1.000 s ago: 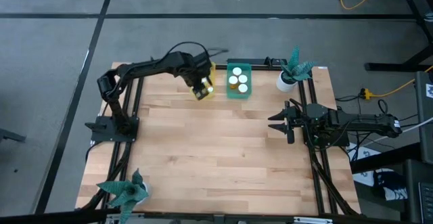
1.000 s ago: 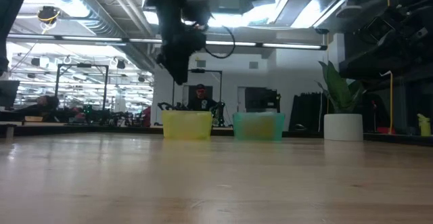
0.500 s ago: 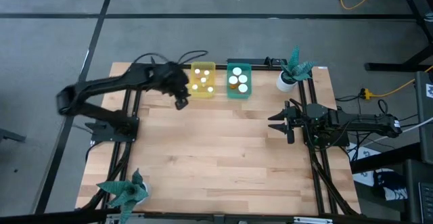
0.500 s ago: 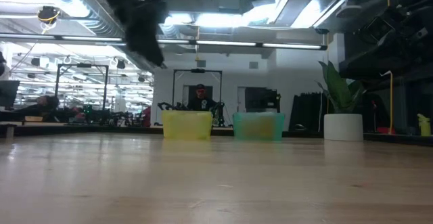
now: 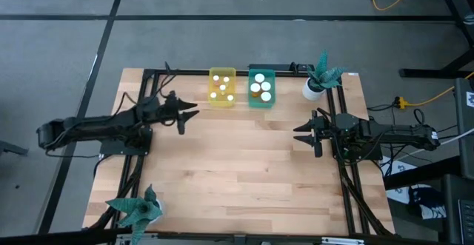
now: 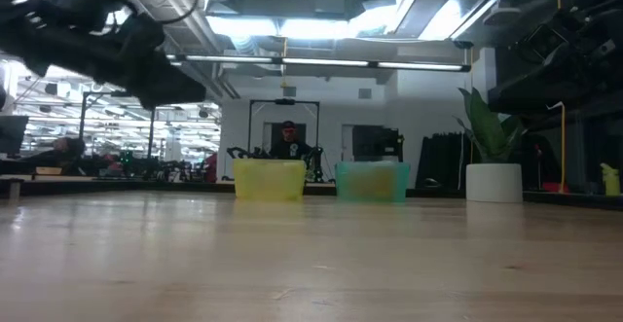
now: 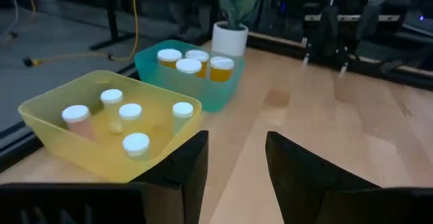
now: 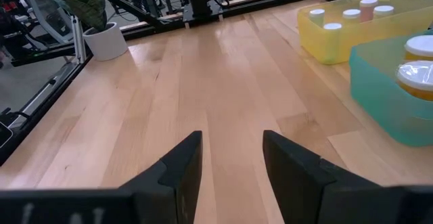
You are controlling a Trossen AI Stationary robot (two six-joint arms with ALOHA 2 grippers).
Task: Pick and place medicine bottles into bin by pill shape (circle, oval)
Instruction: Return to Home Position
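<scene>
The medicine bottles (image 7: 136,142) all stand upright in the yellow bin (image 7: 74,149) and the teal bin (image 7: 223,92) at the worktop's (image 5: 244,171) far edge. The left gripper (image 5: 187,118), spread and empty, hangs nearer them, with the yellow bin just beyond and inward of it. The right gripper (image 5: 302,135), also spread, waits well apart.

Matte black left arm (image 5: 96,124), matching right arm (image 5: 392,132), slim jointed segments, wedge-shaped dark jaws

Ceiling lights (image 6: 331,25) glare at the low view's top centre, leaving the left arm (image 6: 117,50) at upper left dark, while the table (image 5: 237,163) is evenly lit from overhead.
</scene>
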